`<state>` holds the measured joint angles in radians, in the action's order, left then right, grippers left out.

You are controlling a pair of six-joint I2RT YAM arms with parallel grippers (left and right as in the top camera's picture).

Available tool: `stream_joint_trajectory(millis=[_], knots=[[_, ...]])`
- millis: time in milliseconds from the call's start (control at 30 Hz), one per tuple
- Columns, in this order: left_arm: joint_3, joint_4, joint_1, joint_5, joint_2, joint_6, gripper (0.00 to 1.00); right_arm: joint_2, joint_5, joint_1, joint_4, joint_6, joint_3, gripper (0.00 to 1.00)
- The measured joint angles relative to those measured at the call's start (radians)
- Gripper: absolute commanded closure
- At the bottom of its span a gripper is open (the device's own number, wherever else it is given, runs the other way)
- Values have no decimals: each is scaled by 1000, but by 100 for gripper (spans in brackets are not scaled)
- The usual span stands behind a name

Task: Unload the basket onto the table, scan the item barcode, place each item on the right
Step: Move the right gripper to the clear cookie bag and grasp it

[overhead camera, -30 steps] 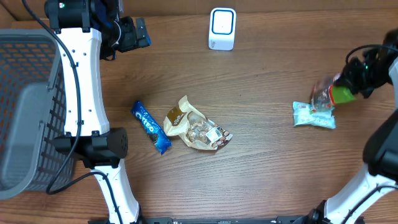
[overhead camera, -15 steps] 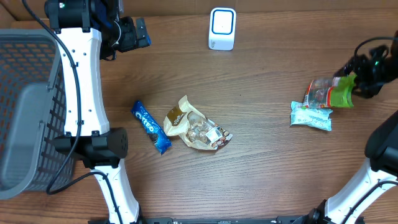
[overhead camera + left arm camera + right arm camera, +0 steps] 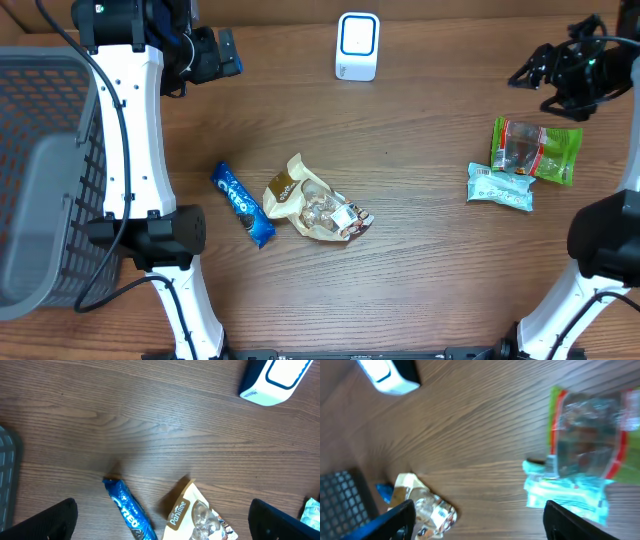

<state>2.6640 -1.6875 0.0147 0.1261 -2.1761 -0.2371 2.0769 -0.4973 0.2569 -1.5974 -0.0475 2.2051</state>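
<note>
Four snack packets lie flat on the wooden counter (image 3: 420, 260), in two pairs. Toward the right side, a green packet with a clear window and red trim (image 3: 535, 150) sits with its lower edge touching a pale teal packet (image 3: 502, 187) just in front of it; the right wrist view shows the green one meeting the teal one's top edge (that view is too blurred to read any printing). Near the middle, a blue Oreo pack (image 3: 243, 205) lies slanted, with a tan bag of wrapped sweets (image 3: 312, 200) just beside it on its right, the two close but apart.

At the far edge of the counter stands the white scanner with a blue-ringed face (image 3: 357, 46), well apart from both pairs. A grey mesh basket (image 3: 40, 180) fills the left edge of the overhead view.

The right tool (image 3: 530, 90) hangs above the counter beyond the green packet, clear of it and holding nothing; in its own camera its dark fingers (image 3: 395, 522) sit at the two lower corners, spread wide, with the green and teal packets lying beyond them. The left tool (image 3: 228, 52) is up near the far left corner, left of the scanner, also empty; its fingers (image 3: 45, 520) appear at the bottom corners of its wrist view, spread as wide as the frame, looking down on the Oreo pack, the tan bag and a corner of the scanner.
</note>
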Motion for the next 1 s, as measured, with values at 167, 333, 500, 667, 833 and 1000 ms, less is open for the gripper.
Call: stream_joint_trajectory(millis=[167, 333, 500, 667, 833, 1000], knots=[[0, 0, 0, 0, 0, 0, 0, 0, -10, -129, 7, 39, 0, 17], [0, 0, 0, 0, 0, 0, 0, 0, 16, -339, 71, 122, -23, 16], [0, 0, 0, 0, 0, 0, 0, 0, 34, -510, 180, 212, -120, 16], [0, 0, 0, 0, 0, 0, 0, 1, 44, -637, 326, 304, -244, 12], [0, 0, 0, 0, 0, 0, 0, 2, 51, -743, 459, 358, -362, 8], [0, 0, 0, 0, 0, 0, 0, 3, 71, -827, 600, 377, -471, 8]])
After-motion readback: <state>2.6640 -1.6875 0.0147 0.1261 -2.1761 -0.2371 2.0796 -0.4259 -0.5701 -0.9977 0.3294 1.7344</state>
